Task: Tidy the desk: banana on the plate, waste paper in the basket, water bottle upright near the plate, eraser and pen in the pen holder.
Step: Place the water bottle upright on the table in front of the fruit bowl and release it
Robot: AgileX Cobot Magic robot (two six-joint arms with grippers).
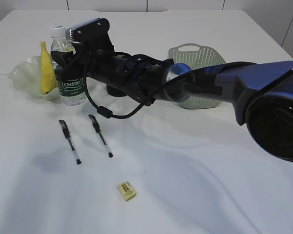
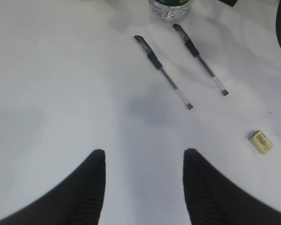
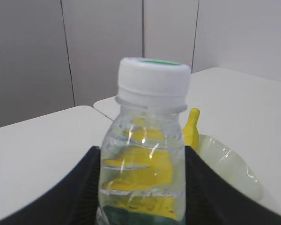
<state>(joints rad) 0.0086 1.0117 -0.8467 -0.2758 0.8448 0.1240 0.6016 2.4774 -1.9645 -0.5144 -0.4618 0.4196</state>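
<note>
water bottle (image 1: 71, 73) was seen standing upright on the white table (image 1: 195, 165), just beside the pale green plate (image 1: 24, 73), its white cap (image 3: 153, 77) uppermost and a green label around its lower half. the table was covered by a white cloth with soft creases. the right arm (image 1: 224, 87) was stretched across the middle of the exterior view toward the bottle, and the right pincer (image 3: 143, 154) was set around the bottle's body, one dark finger (image 3: 79, 187) against each side in the right wrist view, so the bottle was held at a middling width. a pale green basket (image 1: 198, 56) was seen behind the arm, partly hidden by it, well apart from the plate. a dark round object was glimpsed behind the arm's forward part, too hidden to be identified. the banana (image 1: 46, 70) was found lying in the plate, its tip pointing up, and was seen through the clear bottle from the right wrist. the left pincer (image 2: 143, 161) was shown hanging above bare cloth with its jaws parted at a middling width and nothing between them. two black-capped pens, the left pen (image 1: 70, 141) and the right pen (image 1: 100, 135), were laid side by side on the table in front of the bottle, apart from each other and roughly parallel. the small yellow eraser (image 1: 127, 191) was left alone on the cloth nearer the camera, well apart from the pens.
</note>
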